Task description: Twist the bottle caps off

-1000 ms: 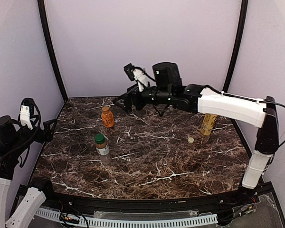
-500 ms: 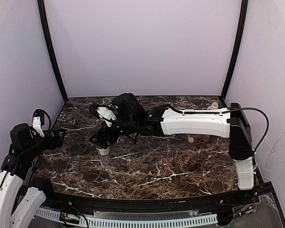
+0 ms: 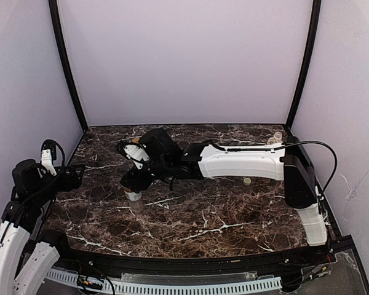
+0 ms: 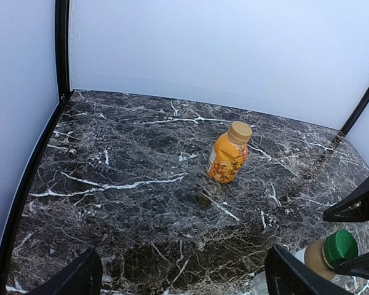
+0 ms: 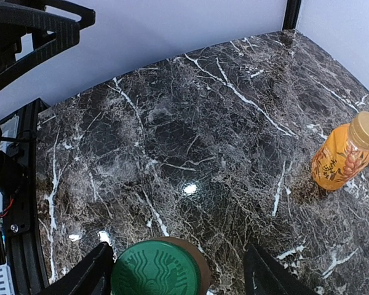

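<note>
Right end effector (image 5: 178, 267) spread wide, its fingers flanking the ridged, dark green cap (image 5: 155, 270) of the small bottle (image 4: 310, 261) — contact unclear. Left end effector (image 4: 184, 279) also wide, empty. Squat orange bottle (image 5: 338, 160) with smooth gold cap (image 5: 366, 128) stands well apart on the white-veined dark marble worktop (image 5: 190, 141)

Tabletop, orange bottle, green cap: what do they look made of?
Tabletop: looks like polished dark marble with white veins, or a printed laminate. It shows glossy light spots.
Orange bottle: likely thin plastic with a printed orange wrap. Its tan cap looks like matte plastic.
Green cap: moulded plastic by the look, with a satin finish and a logo in relief on top.
</note>
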{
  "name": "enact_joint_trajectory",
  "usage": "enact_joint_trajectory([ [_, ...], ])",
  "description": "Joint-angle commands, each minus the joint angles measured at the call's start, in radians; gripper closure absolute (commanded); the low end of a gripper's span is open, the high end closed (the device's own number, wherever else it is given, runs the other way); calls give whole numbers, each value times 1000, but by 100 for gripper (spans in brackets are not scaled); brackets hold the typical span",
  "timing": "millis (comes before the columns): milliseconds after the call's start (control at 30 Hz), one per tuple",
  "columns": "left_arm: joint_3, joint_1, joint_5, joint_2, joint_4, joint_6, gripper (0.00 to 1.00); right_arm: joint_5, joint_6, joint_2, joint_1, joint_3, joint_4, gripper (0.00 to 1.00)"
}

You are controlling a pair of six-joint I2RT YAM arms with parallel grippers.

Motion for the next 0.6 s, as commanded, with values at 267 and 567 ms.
enact_joint_trajectory([
  [267,-21,10,5,-1,19,-7,8,-1,4,9,16,33,-11,59],
  [567,-2,12,162,12,52,36,9,-32,38,-82,3,31,-33,89],
])
